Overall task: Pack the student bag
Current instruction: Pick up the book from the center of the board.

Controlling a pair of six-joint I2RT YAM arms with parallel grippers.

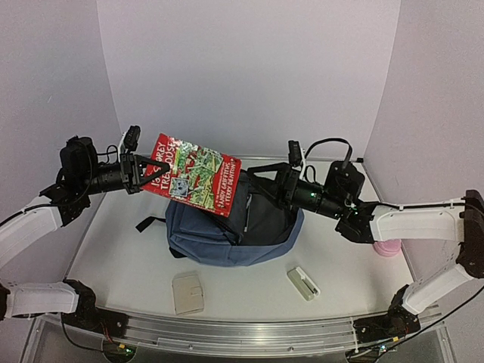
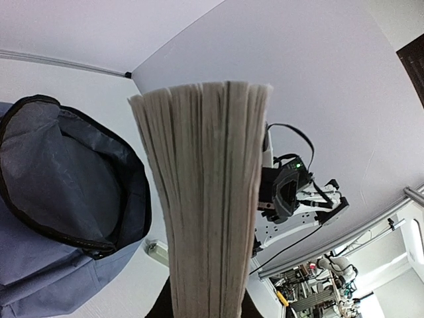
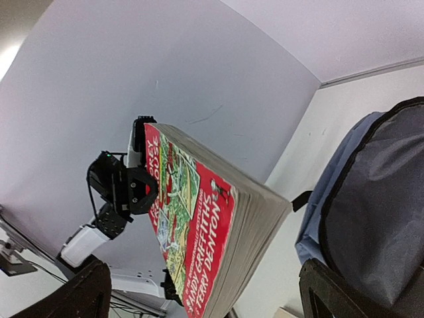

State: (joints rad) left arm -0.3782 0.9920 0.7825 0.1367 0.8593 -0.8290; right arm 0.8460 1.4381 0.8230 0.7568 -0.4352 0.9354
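The slate-blue student bag (image 1: 227, 240) lies mid-table with its main compartment open toward the back. My left gripper (image 1: 142, 171) is shut on the left edge of a thick red paperback book (image 1: 195, 175) and holds it tilted in the air above the bag's left side. In the left wrist view the book's page edge (image 2: 205, 199) fills the centre, with the bag's open mouth (image 2: 59, 192) to its left. My right gripper (image 1: 266, 185) is open in the air above the bag, just right of the book. In the right wrist view its fingers (image 3: 344, 291) are wide apart, neither touching the bag, and the book (image 3: 199, 225) hangs ahead.
A beige wallet-like pad (image 1: 187, 293) and a small white case (image 1: 303, 283) lie near the front edge. A pink object (image 1: 387, 247) sits behind my right arm. Walls close in at the back and both sides.
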